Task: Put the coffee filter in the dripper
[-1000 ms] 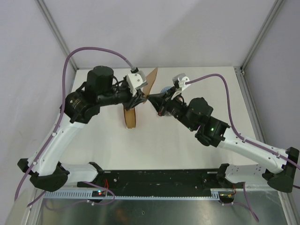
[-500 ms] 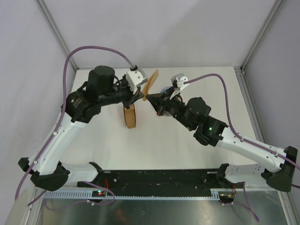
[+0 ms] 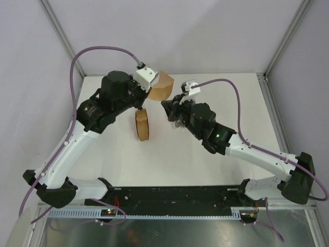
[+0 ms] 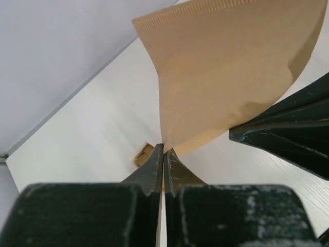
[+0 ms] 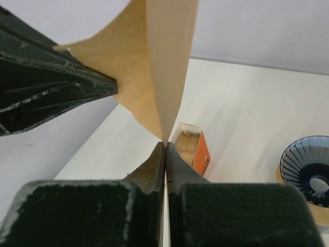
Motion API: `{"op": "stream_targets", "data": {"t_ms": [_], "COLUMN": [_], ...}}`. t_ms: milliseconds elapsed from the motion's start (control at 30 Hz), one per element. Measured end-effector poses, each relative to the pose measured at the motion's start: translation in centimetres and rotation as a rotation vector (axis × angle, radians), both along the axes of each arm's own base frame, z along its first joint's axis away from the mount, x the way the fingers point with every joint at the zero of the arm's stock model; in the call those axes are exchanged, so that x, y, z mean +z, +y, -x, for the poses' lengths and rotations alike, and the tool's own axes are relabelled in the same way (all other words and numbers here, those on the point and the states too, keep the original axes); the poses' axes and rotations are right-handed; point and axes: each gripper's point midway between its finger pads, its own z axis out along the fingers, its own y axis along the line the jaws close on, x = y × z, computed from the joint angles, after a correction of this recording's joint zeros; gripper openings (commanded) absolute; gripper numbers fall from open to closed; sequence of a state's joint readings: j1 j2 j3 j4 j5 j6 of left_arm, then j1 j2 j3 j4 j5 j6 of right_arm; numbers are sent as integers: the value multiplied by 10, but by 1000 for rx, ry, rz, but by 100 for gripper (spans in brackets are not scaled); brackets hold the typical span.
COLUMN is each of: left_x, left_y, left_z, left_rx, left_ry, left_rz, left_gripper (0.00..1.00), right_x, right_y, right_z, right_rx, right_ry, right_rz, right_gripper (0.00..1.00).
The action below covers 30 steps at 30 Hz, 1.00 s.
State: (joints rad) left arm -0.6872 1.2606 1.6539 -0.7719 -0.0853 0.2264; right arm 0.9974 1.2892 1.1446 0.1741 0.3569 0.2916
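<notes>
**Step in hand (judged):** spreading the coffee filter (image 4: 226, 67) into a cone before seating it in the dripper (image 5: 307, 170).

**Procedure notes**
- Both claws share one thin paper sheet. Any separation should be small and slow, because a hard pull is likely to tear the paper at either pinch.
- The two paper walls part in the right wrist view. One runs toward the left claw, the other rises straight up. The opening should be widened only until the cone holds its shape.
- One claw should let go before the descent, so that the filter goes down point-first over the ribbed bowl.
- The box of spare filters (image 3: 142, 125) stands under the pair and must not be struck.

**Claw state**
- Left gripper (image 4: 163, 154): fingers pressed together on the filter's lower edge.
- Right gripper (image 5: 165, 146): fingers pressed together on the filter's tip.

**Locations**
- The filter hangs in the air above the counter (image 3: 205, 164), near the middle of the far edge.
- The dripper rests on the counter and is empty. It shows in the right wrist view and, partly hidden under the right gripper, in the top external view, near the middle of the counter toward the far edge.

**Arm pose**
- The left arm rises from the near-left corner, elbow bent high, wrist turned toward the centre.
- The right arm stretches from the near-right corner diagonally toward the far edge, meeting the left arm's fingers closely.
</notes>
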Motion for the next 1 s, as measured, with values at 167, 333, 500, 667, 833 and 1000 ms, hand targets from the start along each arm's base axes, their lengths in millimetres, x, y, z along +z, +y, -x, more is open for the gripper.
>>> {"op": "stream_targets", "data": {"t_ms": [167, 333, 500, 667, 833, 1000], "left_x": [-6, -18, -30, -31, -29, -29], "left_y": [5, 6, 8, 8, 7, 6], "left_z": [-8, -13, -19, -21, -21, -21], "left_rx": [44, 61, 75, 74, 74, 72], "left_ry": [-10, -7, -3, -6, -12, -12], "left_rz": [-20, -48, -91, -98, -93, -90], "left_gripper": [0, 0, 0, 0, 0, 0], "right_x": [1, 12, 28, 35, 46, 41], "right_y": [-2, -5, 4, 10, 10, 11], "right_z": [-14, -23, -18, -10, -12, -24], "right_rx": [-13, -5, 54, 82, 80, 63], "right_ry": [8, -20, -69, -90, -91, -62], "right_rz": [-41, -112, -163, -217, -291, -336], "right_gripper": [16, 51, 73, 84, 83, 76]}}
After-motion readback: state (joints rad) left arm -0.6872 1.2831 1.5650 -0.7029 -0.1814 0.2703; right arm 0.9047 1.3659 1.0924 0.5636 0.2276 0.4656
